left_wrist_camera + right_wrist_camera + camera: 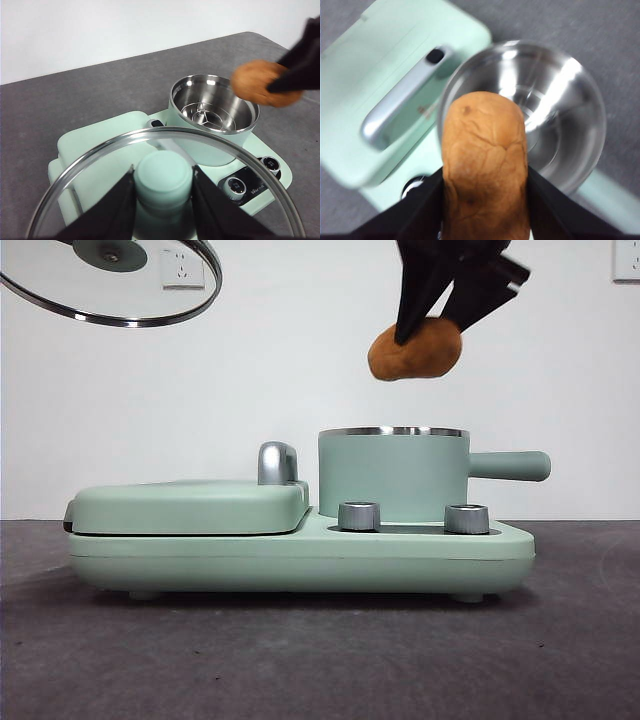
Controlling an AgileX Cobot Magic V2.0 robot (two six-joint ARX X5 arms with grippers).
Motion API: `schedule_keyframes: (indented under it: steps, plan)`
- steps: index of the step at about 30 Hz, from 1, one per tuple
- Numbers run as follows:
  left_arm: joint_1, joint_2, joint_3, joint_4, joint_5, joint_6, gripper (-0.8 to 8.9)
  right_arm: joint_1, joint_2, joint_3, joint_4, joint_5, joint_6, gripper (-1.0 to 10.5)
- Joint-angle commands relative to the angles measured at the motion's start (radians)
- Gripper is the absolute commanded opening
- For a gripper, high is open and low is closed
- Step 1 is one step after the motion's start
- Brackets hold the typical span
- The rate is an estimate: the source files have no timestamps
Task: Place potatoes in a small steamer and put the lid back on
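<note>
Two claws share the work: our right claw grips the potato above the open small steamer, ready to lower it in, while our left claw pinches the lid by its knob, high aside, keeping the opening clear.

The right gripper consisted of two black jaws with a matte finish; in the front view they tapered to narrow, angular tips below a darker, blocky body with stepped edges. The left gripper likewise had two black jaws, seen in its wrist view as flat, wedge-shaped plates with straight edges. No cables, screws or markings were discernible.
</note>
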Motion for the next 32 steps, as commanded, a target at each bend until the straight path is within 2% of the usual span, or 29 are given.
schedule_keyframes:
  steps: [1, 15, 27, 30, 32]
  plan:
    - [-0.003, 0.000, 0.014, 0.027, 0.002, 0.010, 0.16, -0.005, 0.066, 0.051, 0.034, -0.005, -0.015, 1.6]
    - [-0.003, 0.000, 0.014, 0.027, 0.002, 0.010, 0.15, -0.026, 0.266, 0.097, 0.126, -0.011, -0.016, 1.6]
    - [-0.003, 0.000, 0.014, 0.027, 0.002, 0.014, 0.15, -0.027, 0.330, 0.097, 0.140, 0.000, -0.016, 1.6]
    - [-0.003, 0.000, 0.014, 0.027, 0.002, 0.014, 0.15, -0.027, 0.330, 0.097, 0.137, 0.000, -0.015, 2.3]
    - [-0.003, 0.000, 0.014, 0.027, 0.002, 0.014, 0.15, -0.027, 0.330, 0.097, 0.135, 0.000, -0.015, 2.3]
